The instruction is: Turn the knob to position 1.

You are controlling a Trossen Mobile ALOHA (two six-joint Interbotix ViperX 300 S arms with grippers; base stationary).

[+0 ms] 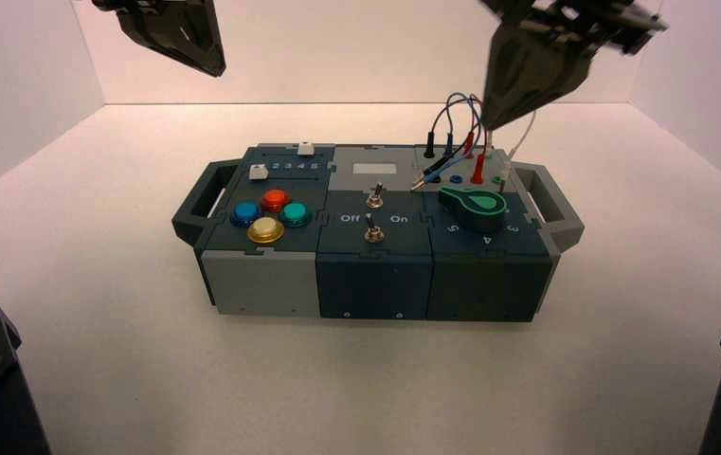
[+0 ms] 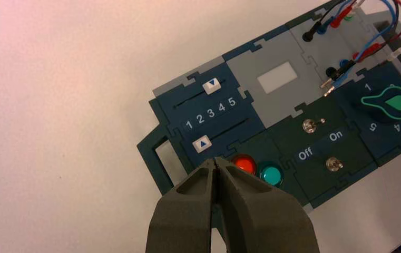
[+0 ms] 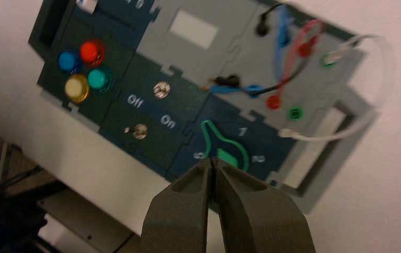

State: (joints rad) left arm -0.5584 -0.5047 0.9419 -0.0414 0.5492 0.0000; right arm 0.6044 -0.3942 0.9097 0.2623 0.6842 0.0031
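Hiding knob's [image 3: 226, 153] near side: right gripper [image 3: 213, 164].

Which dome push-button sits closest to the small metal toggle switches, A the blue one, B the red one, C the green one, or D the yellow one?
C: the green button is nearest the toggle switches.

The box [image 1: 375, 282] bore white lettering: "Off" and "On" beside the toggle switches [image 2: 334, 164] at its middle; "1 2 3 4 5" between the sliders [image 2: 202, 143], toward its far left corner; and "1", "4" and "5" around the dial [image 2: 396, 103] near its right edge.
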